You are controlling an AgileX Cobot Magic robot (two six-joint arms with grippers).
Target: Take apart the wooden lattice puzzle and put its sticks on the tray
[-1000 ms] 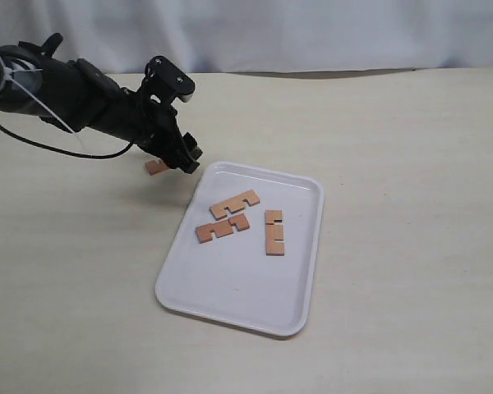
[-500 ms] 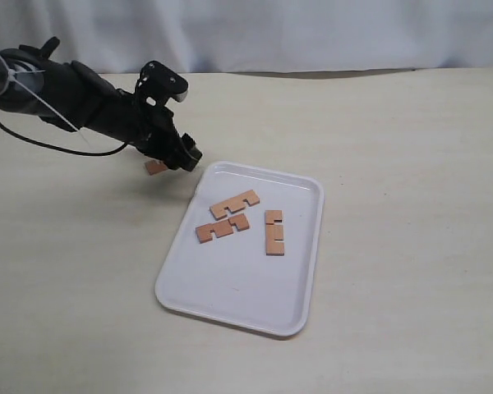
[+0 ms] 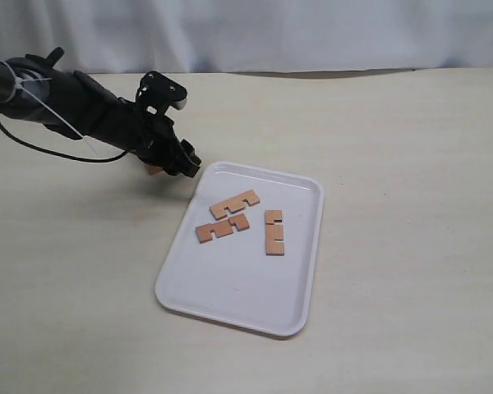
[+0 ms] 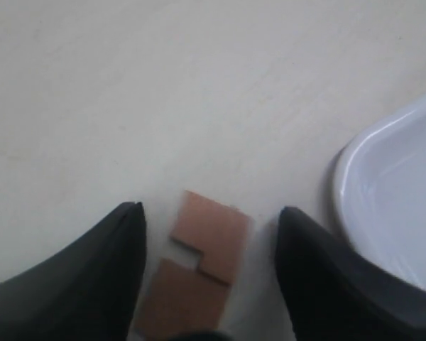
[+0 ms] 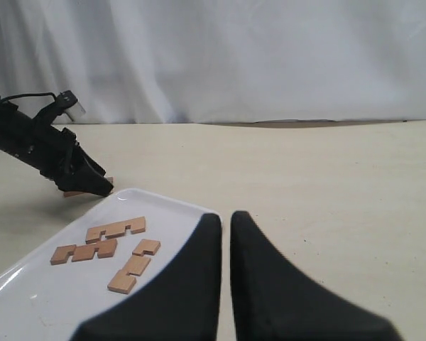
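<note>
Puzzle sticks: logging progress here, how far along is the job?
Done: three sticks lie in the tray. In hand: the open left gripper straddles the fourth stick on the table beside the tray, not yet closed. Left: grasp it and move it onto the tray.

I count four notched wooden sticks. Three sticks lie on the tray: a far stick [image 3: 235,203], a left stick [image 3: 222,227] and a right stick [image 3: 274,232]. The fourth stick [image 4: 199,273] lies on the desk [image 3: 394,164], just off the tray's far left corner. There is one white tray [image 3: 296,271] and one desk. I have two end effectors: my left end effector [image 4: 211,213] and my right end effector [image 5: 226,217].
</note>
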